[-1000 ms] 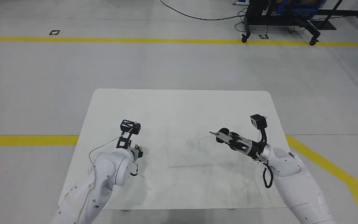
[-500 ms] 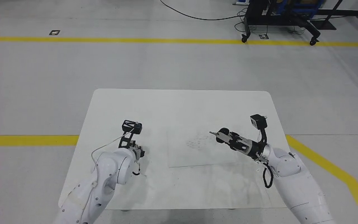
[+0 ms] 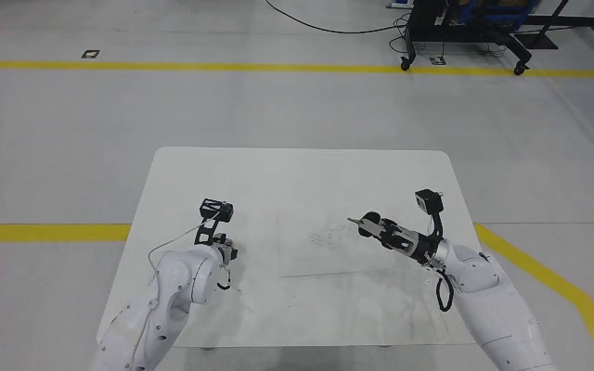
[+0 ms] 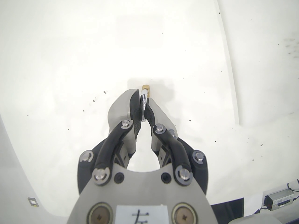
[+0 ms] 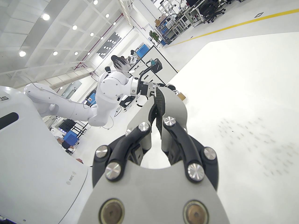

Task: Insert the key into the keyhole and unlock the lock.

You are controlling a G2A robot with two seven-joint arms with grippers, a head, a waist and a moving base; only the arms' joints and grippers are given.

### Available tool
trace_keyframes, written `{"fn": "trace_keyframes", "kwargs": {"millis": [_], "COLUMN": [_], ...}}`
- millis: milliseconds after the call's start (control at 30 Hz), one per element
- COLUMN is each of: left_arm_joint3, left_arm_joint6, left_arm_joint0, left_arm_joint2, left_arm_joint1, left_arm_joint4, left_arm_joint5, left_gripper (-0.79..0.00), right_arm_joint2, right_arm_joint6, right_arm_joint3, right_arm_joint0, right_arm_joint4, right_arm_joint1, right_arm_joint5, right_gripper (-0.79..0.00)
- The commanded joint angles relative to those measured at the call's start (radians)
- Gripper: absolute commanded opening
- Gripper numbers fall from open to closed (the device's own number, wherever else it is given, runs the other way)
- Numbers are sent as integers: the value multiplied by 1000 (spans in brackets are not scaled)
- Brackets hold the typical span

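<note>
Left claw [image 4: 142,99] pinches lock [image 4: 146,88], body tableward.

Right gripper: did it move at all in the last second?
No. The right gripper sits just as far from the scuff marks as in both earlier top views.

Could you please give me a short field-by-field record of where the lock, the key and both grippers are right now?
left gripper: shut on the lock by its silver shackle, over the table
lock body: brass, beyond the fingertips
right gripper: shut on the key, thin tip sticking out
insertion: not yet done; key and lock well apart
</note>
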Motion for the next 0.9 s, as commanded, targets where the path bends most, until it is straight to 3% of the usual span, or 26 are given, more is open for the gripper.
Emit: {"fn": "trace_keyframes", "kwargs": {"millis": [0,500,600,700,733,867], "left_arm_joint3": [0,14,-20,-88,-112,-113], "left_arm_joint6": [5,21,129,367,458,619], "left_arm_joint0": [0,27,52,100,129,164], "left_arm_joint2": [-2,-41,-85,-144,-175,-240], "left_arm_joint1": [-2,-9,-15,-22,-25,-28], "left_arm_joint4": [-8,-40,-165,-296,-381,-552], "left_arm_joint5": [-2,-33,-22,-42,-74,-220], "left_gripper": [-785,-785,-785,-785,-785,-785], "right_arm_joint2": [0,0,0,0,0,0], "right_arm_joint6": [0,0,0,0,0,0], "right_arm_joint3": [0,0,0,0,0,0], "right_arm_joint0": [0,0,0,0,0,0], "right_arm_joint4": [0,0,0,0,0,0], "right_arm_joint1": [0,0,0,0,0,0], "right_arm_joint5": [0,0,0,0,0,0], "right_gripper": [-785,-785,-785,-785,-785,-785]}}
